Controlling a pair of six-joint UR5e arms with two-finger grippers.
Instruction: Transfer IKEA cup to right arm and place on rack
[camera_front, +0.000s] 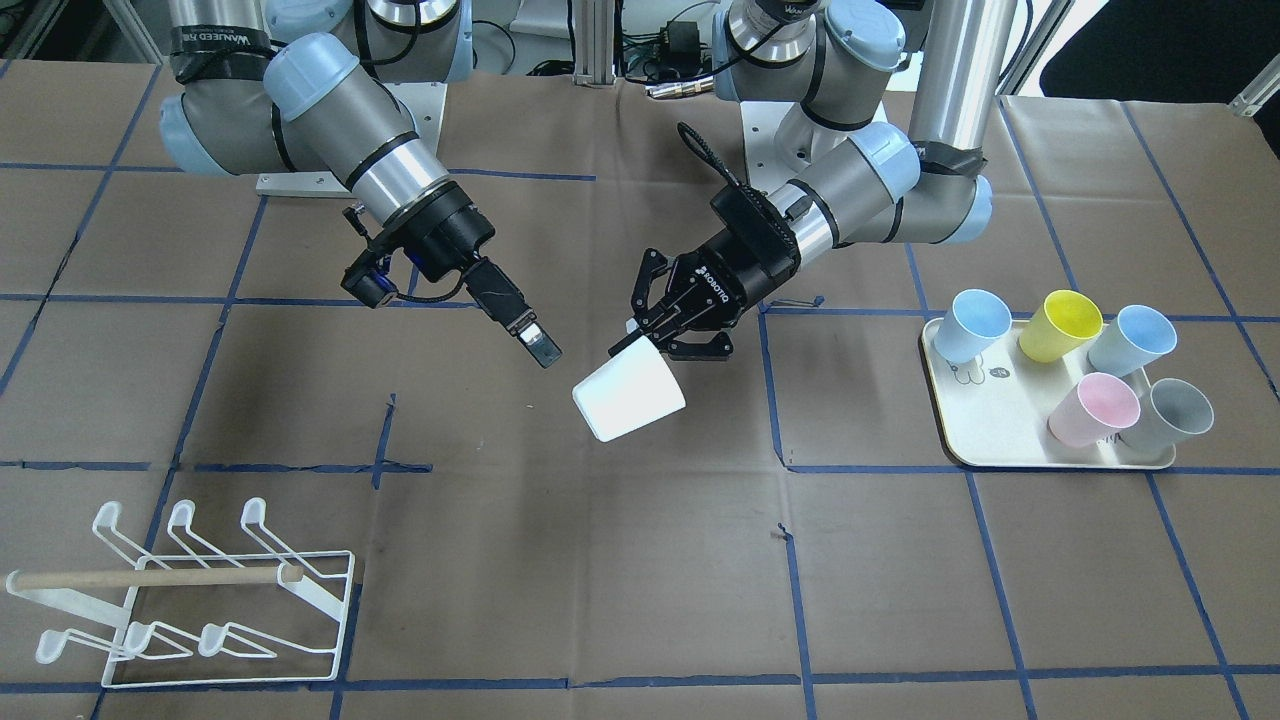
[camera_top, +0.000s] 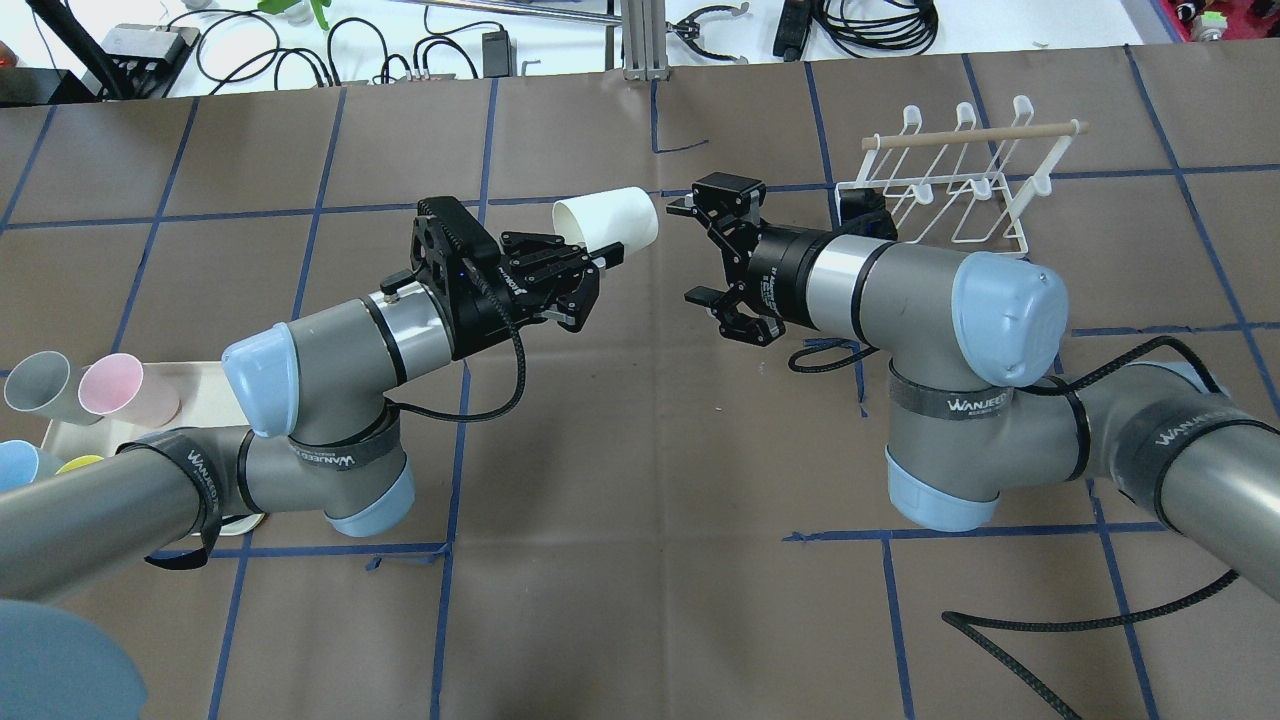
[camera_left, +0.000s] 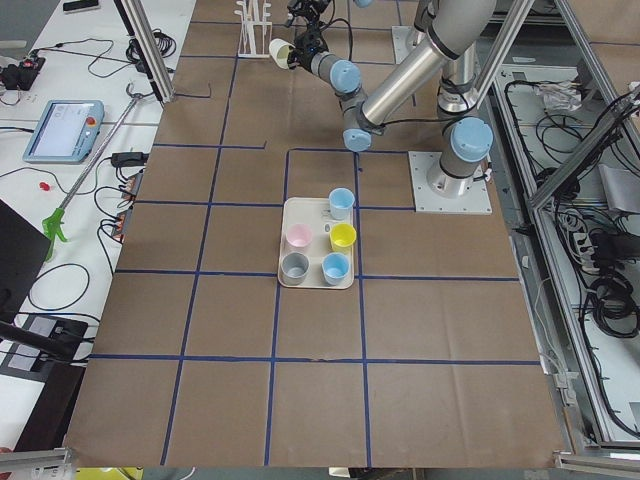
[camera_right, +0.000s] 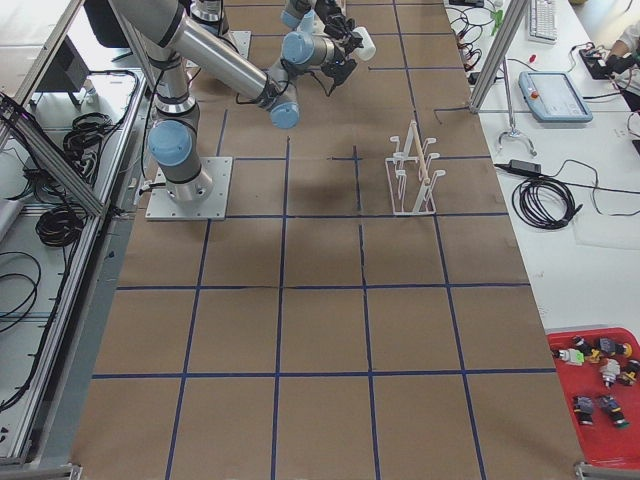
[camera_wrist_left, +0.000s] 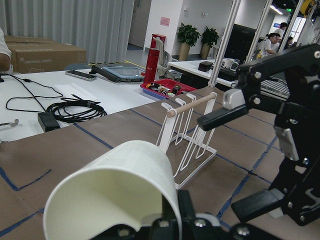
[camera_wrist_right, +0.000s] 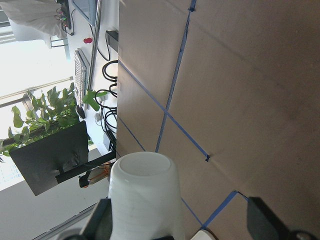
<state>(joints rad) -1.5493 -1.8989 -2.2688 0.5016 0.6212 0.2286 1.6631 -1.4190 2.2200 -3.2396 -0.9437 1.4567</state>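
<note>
The handover was judged to be in hand: the white cup (camera_front: 630, 398) was clamped at its rim by the left pincer (camera_front: 650, 325) above the table (camera_front: 600, 580), well apart from the rack (camera_front: 150, 578). The right pincer (camera_front: 542, 350) was seen spread apart nearby. Next, it would need closing around the cup's body.

Narrow air gap between white plastic cup (camera_front: 628, 398) and black straight-fingered right gripper (camera_front: 543, 351). Brown papered table (camera_front: 600, 580) open below. White wire rack (camera_front: 150, 577) well apart, way there unblocked.
</note>
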